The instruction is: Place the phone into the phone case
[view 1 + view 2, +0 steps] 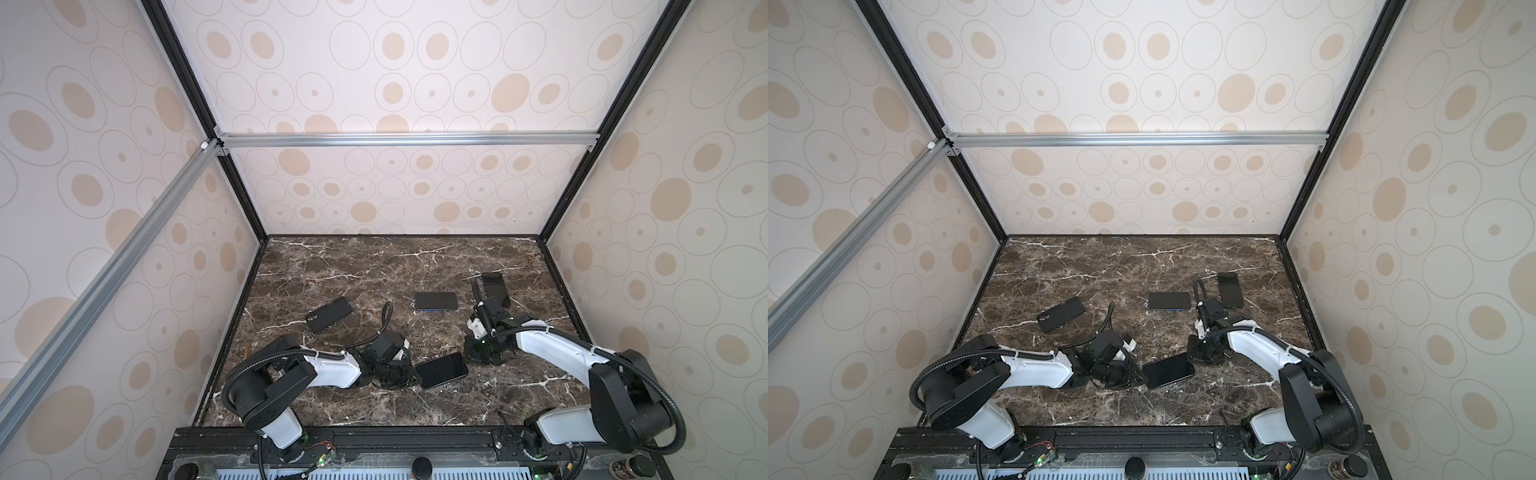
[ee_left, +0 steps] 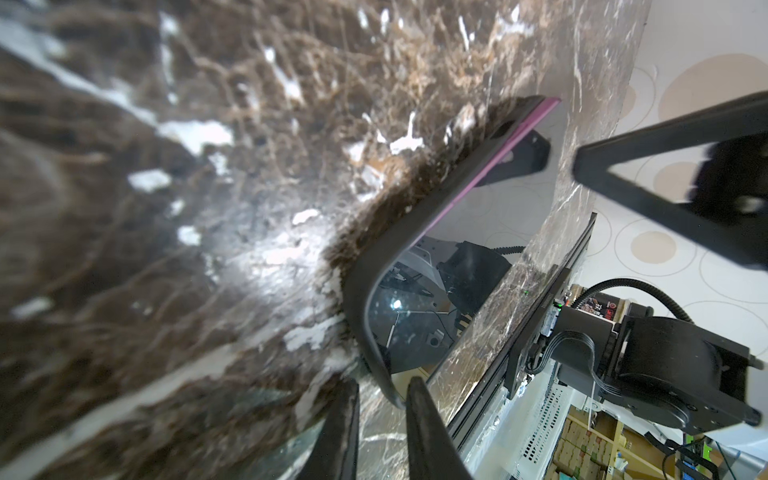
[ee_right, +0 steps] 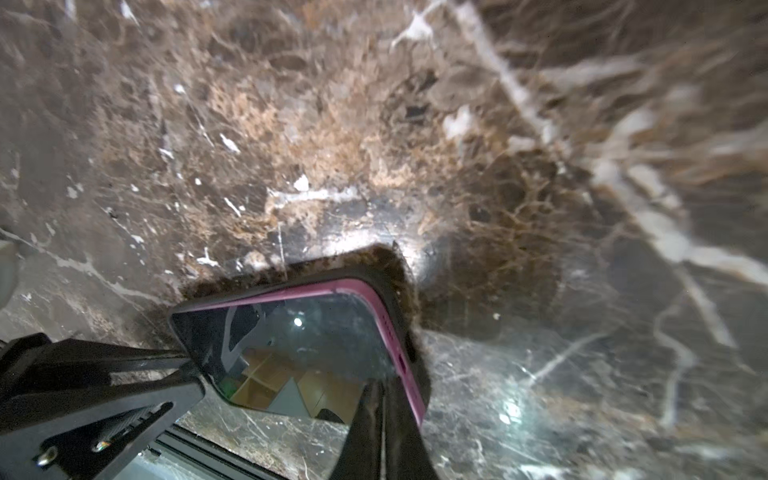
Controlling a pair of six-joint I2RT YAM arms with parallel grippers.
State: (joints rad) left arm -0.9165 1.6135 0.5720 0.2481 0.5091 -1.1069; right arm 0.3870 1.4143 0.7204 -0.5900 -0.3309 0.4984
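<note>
Nearly home: phone [image 1: 441, 370] sits in case [image 2: 361, 291] at table [image 1: 374, 266] front, pink edge [image 3: 291, 293] showing. Right pincer [image 3: 376, 399], pressed together, bears on phone; left pincer [image 2: 380, 415] straddles case corner, grip unclear. Slip could unseat phone.

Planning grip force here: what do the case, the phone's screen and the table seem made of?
Case: matte black, probably rubbery plastic; rounded, unreflective rim. Screen: glossy glass, mirroring the room. Table: polished brown marble or marble-look laminate; white veins, glare.
</note>
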